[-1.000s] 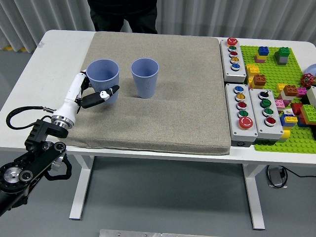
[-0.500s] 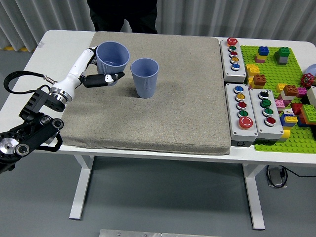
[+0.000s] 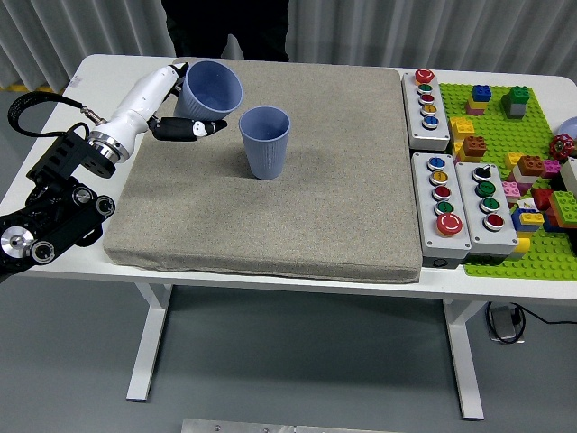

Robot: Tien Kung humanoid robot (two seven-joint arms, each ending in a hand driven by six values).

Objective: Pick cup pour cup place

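Left hand (image 3: pixel 180 113) clenched round lifted cup (image 3: pixel 212 90), already tipped toward standing cup (image 3: pixel 265 142) on the mat (image 3: pixel 270 216); shift lip right until over the open rim, then roll wrist slowly, no contact between cups

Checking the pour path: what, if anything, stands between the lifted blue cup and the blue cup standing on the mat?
Nothing visible. The left hand holds the lifted blue plastic cup tilted toward the standing blue plastic cup; only bare grey mat lies between.

1 high head view faces down over the table (image 3: pixel 270 68).
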